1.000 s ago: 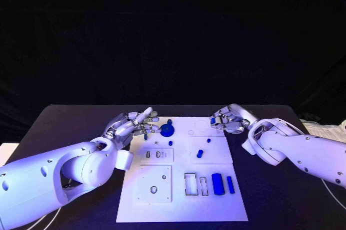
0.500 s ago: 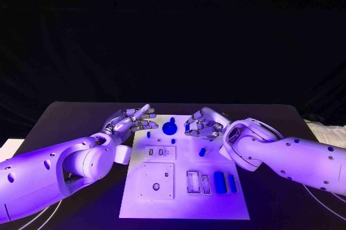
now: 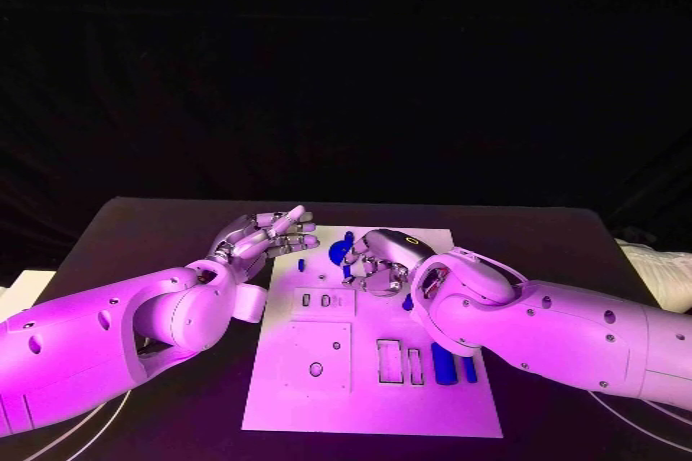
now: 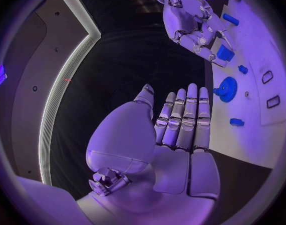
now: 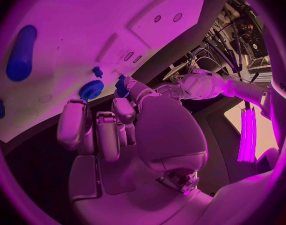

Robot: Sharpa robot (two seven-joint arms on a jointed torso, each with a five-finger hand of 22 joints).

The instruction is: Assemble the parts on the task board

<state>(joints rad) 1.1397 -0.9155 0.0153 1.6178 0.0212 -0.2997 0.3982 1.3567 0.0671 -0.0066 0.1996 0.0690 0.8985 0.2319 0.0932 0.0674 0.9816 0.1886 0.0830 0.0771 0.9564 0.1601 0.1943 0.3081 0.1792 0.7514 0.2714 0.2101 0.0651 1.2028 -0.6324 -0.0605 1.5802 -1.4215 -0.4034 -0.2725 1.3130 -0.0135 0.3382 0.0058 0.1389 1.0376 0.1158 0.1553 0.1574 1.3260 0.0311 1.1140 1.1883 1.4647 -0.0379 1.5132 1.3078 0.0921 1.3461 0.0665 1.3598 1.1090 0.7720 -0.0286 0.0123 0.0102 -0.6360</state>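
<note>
The white task board (image 3: 361, 406) lies mid-table. A blue gear (image 3: 342, 251) stands at its far end, also in the left wrist view (image 4: 227, 89). A small blue peg (image 3: 300, 265) sits left of the gear. My right hand (image 3: 378, 262) hovers with curled fingers just right of the gear and pinches a small blue part (image 5: 120, 86), which also shows at its fingertips from the left wrist (image 4: 223, 51). My left hand (image 3: 267, 235) hangs over the board's far left corner, fingers straight and holding nothing. Two long blue parts (image 3: 443, 362) lie at the near right.
Raised white sub-plates with slots and holes (image 3: 316, 359) cover the board's near half. My right forearm (image 3: 548, 321) crosses the board's right side and partly hides a small blue piece (image 3: 408, 303). White items lie at the table's right edge (image 3: 663, 271).
My right hand has swung left along the board's far end, from the right corner to beside the gear, still holding the blue part. The left hand has stayed almost in place.
</note>
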